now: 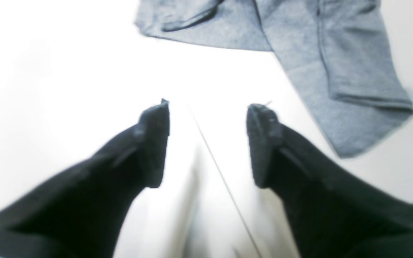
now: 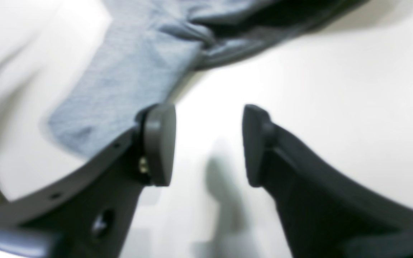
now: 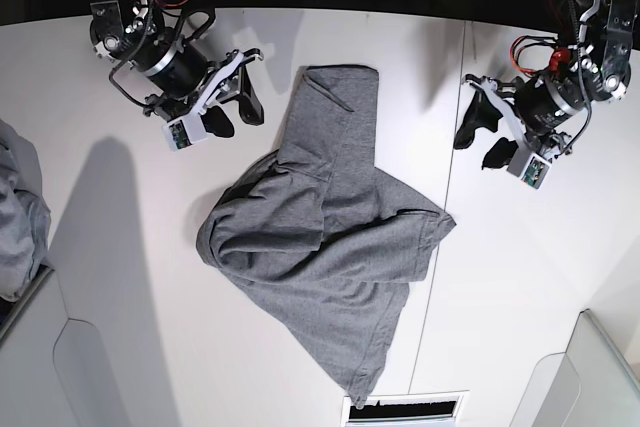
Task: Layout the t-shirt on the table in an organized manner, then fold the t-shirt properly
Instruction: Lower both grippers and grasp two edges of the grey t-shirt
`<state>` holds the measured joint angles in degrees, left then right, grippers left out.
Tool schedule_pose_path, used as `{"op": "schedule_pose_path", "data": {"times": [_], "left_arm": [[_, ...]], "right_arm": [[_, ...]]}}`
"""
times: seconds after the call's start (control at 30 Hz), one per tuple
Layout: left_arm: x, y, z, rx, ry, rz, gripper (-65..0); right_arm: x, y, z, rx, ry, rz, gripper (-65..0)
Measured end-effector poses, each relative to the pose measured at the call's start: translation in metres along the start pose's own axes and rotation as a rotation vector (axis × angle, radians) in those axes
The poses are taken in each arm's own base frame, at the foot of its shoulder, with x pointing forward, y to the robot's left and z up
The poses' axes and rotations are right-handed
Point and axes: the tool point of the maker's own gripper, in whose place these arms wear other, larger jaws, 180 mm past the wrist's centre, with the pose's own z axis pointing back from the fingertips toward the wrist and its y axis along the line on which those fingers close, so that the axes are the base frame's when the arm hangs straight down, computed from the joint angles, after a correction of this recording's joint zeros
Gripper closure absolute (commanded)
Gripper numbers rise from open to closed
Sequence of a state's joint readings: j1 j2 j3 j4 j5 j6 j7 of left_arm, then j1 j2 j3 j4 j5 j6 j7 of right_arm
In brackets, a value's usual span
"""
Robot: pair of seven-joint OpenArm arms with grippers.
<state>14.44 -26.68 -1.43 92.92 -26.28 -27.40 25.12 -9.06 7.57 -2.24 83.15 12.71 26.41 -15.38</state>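
Grey cloth is what draws the eye first: the t-shirt [image 3: 330,247] lies crumpled in the middle of the white surface [image 3: 130,327], bunched and folded over itself rather than spread flat. One long strip of it reaches toward the far edge, ending in a squared hem, and another point trails toward the near edge, close to a dark slot [image 3: 405,410] in the tabletop. A thin dark seam line [image 3: 440,197] runs across the surface just beside the shirt's edge on the left arm's side. The left end effector [image 3: 488,135] hangs over bare surface beyond that seam, apart from the cloth; from its wrist camera the two dark fingers [image 1: 154,143] stand well spread with only white surface and the seam between them, and a hemmed part of the t-shirt [image 1: 335,71] lies ahead of them, untouched. The right end effector [image 3: 232,99] sits on the other side, near the far strip of the shirt but not on it as far as the overhead view shows. Its wrist camera shows its fingers [image 2: 160,143] also parted with nothing between them, and a blurred fold of the t-shirt [image 2: 131,71] just beyond and to one side of the fingertips. At the surface's edge on the right arm's side, a paler bluish-grey heap of cloth [image 3: 20,217] rests well apart from the shirt.
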Motion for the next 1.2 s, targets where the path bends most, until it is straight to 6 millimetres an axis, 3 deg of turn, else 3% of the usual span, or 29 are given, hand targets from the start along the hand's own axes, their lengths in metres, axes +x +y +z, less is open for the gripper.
{"op": "schedule_pose_path", "data": {"times": [0.1, 0.3, 0.5, 0.73, 0.97, 1.03, 1.07, 1.17, 1.2], "left_arm": [[0.002, 0.016, -0.019, 0.026, 0.006, 0.023, -40.6], [0.036, 0.058, -0.05, 0.082, -0.048, 0.061, -40.6], [0.034, 0.078, -0.08, 0.12, -0.022, 0.142, -40.6], [0.041, 0.073, -0.11, 0.118, -0.031, 0.195, -40.6], [0.041, 0.057, -0.123, 0.1, -0.034, 0.184, -40.3], [0.043, 0.051, -0.126, 0.091, -0.045, 0.188, -34.6], [0.043, 0.049, -0.127, 0.087, -0.046, 0.185, -27.2], [0.04, 0.047, -0.128, 0.092, -0.026, 0.137, -0.6], [0.041, 0.047, -0.128, 0.092, -0.027, 0.134, 0.0]], "right_arm": [[0.002, -0.001, -0.019, 0.007, 0.006, -0.037, -31.3], [0.011, 0.022, -0.053, 0.078, 0.034, -0.063, -31.3], [0.012, 0.041, -0.062, 0.121, 0.051, -0.054, -31.2], [0.012, 0.048, -0.064, 0.131, 0.054, -0.064, -31.2], [0.011, 0.048, -0.064, 0.131, 0.055, -0.064, -31.2], [0.011, 0.048, -0.064, 0.131, 0.056, -0.064, -31.0], [0.011, 0.048, -0.064, 0.131, 0.056, -0.064, -29.6], [0.009, 0.048, -0.064, 0.129, 0.063, -0.061, -12.3], [0.008, 0.047, -0.063, 0.129, 0.069, -0.059, -4.8]]}}
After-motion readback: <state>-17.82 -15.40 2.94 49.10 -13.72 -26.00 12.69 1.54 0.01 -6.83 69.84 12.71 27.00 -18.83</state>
